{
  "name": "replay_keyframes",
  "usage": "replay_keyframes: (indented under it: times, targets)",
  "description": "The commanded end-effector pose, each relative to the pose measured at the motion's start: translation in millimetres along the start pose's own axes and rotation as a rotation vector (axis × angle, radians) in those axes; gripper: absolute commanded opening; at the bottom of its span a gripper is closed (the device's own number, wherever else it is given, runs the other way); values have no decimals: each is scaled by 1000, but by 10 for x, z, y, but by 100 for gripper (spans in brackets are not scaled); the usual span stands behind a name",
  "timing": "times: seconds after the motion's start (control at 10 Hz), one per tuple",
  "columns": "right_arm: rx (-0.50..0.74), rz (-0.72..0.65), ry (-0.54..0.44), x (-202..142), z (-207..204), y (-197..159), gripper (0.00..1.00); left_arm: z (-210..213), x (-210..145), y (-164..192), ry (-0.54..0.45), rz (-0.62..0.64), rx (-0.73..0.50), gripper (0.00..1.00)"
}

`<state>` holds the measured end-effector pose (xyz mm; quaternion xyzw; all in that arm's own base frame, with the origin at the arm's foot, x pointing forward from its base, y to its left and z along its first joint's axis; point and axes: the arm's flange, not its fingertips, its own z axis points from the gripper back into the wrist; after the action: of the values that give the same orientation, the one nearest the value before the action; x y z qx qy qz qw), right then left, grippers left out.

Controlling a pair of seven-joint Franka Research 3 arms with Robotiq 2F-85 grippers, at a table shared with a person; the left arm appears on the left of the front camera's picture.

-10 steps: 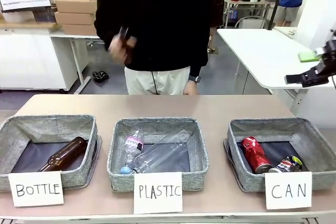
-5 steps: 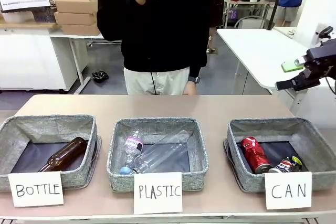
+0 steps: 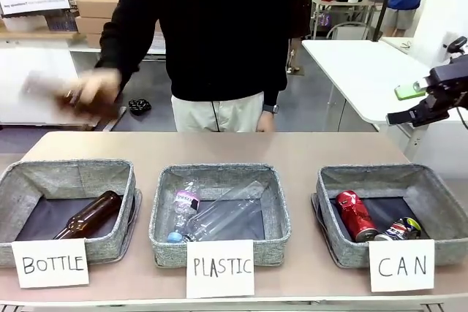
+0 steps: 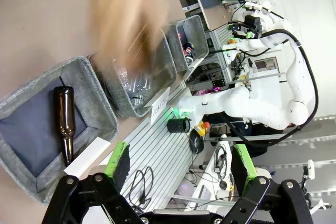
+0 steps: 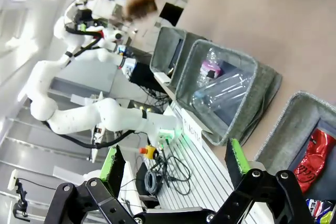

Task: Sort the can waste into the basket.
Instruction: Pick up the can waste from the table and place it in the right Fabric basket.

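Lying in the CAN basket (image 3: 333, 180) at the table's right end: red can (image 3: 355, 215) slanted along the dark bottom, silver printed can (image 3: 398, 230) just beside it near the front wall. Standing alongside: PLASTIC basket (image 3: 164, 202) in the middle, BOTTLE basket (image 3: 124, 180) at left, narrow gaps between rims. Hovering above the table's right edge, well clear of the baskets: right gripper (image 3: 406, 104), fingers spread wide, gripping nothing. Gaping wide and gripping nothing: left gripper (image 4: 181, 166). Sweeping, blurred, above the table's far left edge: person's hand (image 3: 91, 91).
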<state>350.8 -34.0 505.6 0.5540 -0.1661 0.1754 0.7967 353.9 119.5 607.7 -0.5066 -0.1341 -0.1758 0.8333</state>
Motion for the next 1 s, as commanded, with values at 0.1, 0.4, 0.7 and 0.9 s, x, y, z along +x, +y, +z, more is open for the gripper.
replay_keyframes:
  times: [0.1,0.4,0.7,0.9]
  targets:
    - [-12,30,9,-4,11,9,100,15,-34,-16,7,-13,-2,100]
    - [-12,30,9,-4,11,9,100,15,-34,-16,7,-13,-2,100]
    - [-12,30,9,-4,11,9,100,15,-34,-16,7,-13,-2,100]
    - [-12,30,9,-4,11,9,100,15,-34,-16,7,-13,-2,100]
